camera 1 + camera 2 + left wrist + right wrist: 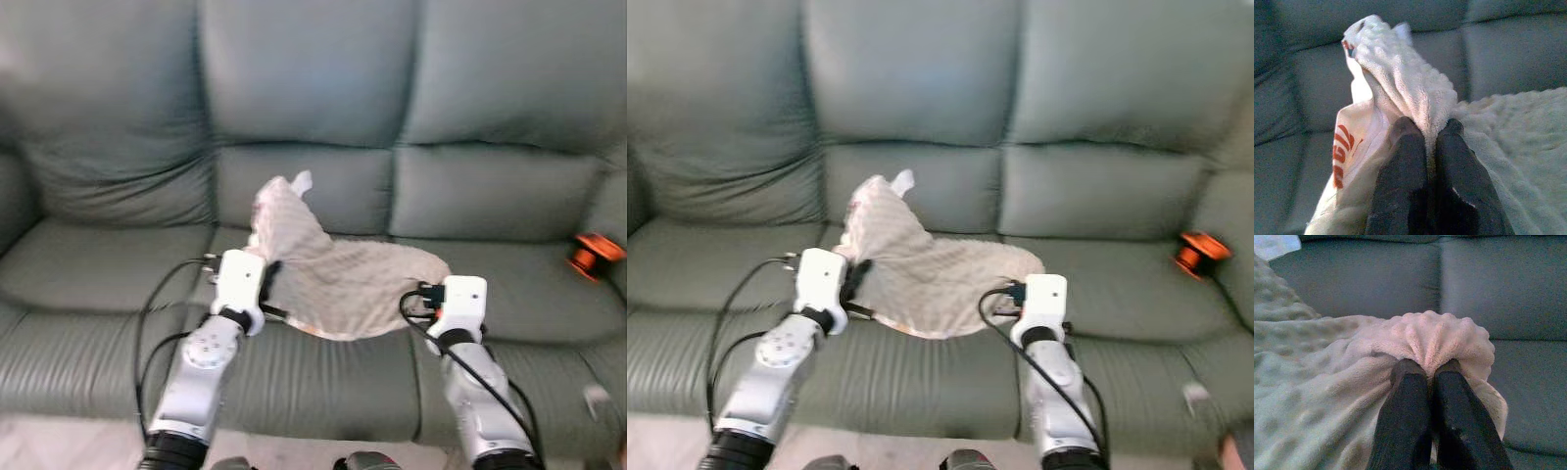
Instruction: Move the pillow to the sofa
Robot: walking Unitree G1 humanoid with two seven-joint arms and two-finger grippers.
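- Both silver arms reach forward and up from the lower edge of the head views, wrists level over the front of the sofa (294, 88) seat, holding the pillow (343, 279) between them.
- The left gripper (1426, 134) has its jaws closed tight on a bunched fold of the pillow's fleecy cover at its left end, where a corner stands up in a peak.
- The right gripper (1430, 368) has its jaws pinched together on a gathered bulge of the same cover at the pillow's right end.
- The pillow is limp and cream-coloured with a dimpled texture; it hangs over the middle seat cushion, its raised corner in front of the backrest. Whether its underside touches the seat cannot be told.
- Red lettering (1341, 154) shows on a smooth white panel beside the left fingers (1400, 171); it is folded and cannot be read.
- An orange object (591, 257) lies on the right seat cushion, blurred and too unclear to identify.
- Black cables loop along both forearms.
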